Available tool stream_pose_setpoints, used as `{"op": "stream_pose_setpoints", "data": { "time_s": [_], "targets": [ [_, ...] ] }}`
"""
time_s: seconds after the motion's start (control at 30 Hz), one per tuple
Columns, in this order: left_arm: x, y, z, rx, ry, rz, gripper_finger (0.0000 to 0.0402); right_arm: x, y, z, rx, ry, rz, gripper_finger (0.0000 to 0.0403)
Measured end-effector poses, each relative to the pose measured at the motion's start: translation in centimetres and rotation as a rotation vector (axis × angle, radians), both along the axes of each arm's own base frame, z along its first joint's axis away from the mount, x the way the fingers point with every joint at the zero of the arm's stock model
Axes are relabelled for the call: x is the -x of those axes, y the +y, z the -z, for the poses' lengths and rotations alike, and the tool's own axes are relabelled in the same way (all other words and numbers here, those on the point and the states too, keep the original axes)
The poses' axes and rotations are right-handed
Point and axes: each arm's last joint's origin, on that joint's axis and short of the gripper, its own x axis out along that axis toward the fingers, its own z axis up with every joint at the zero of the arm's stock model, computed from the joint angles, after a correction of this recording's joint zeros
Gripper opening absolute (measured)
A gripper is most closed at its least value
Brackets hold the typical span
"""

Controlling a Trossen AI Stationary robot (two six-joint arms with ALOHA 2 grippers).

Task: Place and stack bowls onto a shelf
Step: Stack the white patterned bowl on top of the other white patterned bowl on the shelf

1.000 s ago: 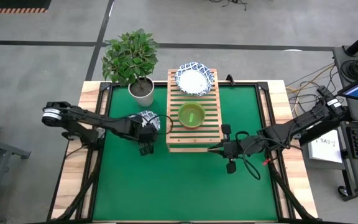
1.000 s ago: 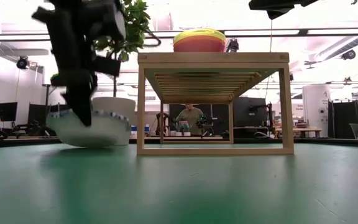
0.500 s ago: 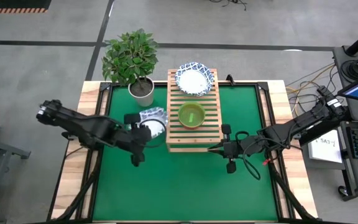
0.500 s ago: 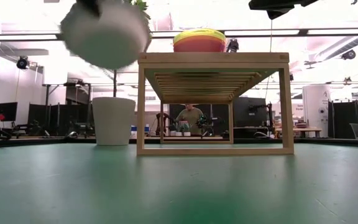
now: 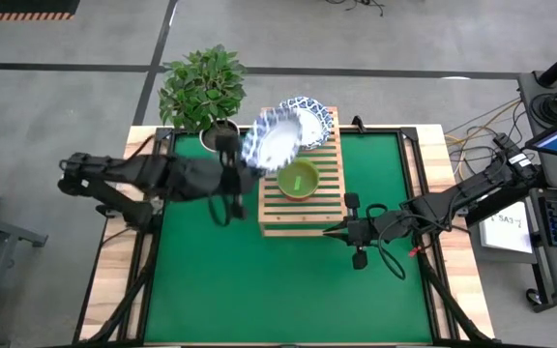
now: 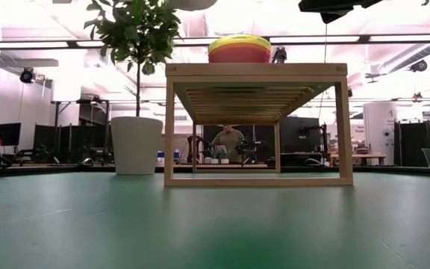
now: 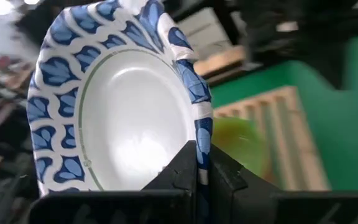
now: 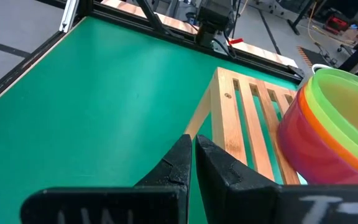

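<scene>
Blue-rimmed bowl: clamped in left gripper above shelf. Right gripper: fingers together. Low view alone shows person. No legible writing.

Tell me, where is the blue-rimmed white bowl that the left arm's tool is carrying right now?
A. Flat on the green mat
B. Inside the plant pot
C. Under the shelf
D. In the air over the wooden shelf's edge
D: the left tool holds the blue-rimmed white bowl tilted in the air above the wooden shelf, clear of the mat.
</scene>
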Motion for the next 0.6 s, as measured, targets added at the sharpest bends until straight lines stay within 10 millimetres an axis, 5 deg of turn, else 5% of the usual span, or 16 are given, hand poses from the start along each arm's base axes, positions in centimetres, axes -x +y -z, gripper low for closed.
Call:
{"op": "stream_pose_setpoints", "data": {
  "time_s": [0.3, 0.6],
  "targets": [
    [-2.2, 8.0, 0.6, 0.159, -0.084, -0.068, 0.0, 0.0, 0.0, 0.0, 0.012, 0.001, -0.005, 0.0013],
    [-5.6, 12.5, 3.3, 0.133, -0.032, -0.122, 0.0, 0.0, 0.0, 0.0, 0.015, 0.002, -0.006, 0.0013]
  ]
}}
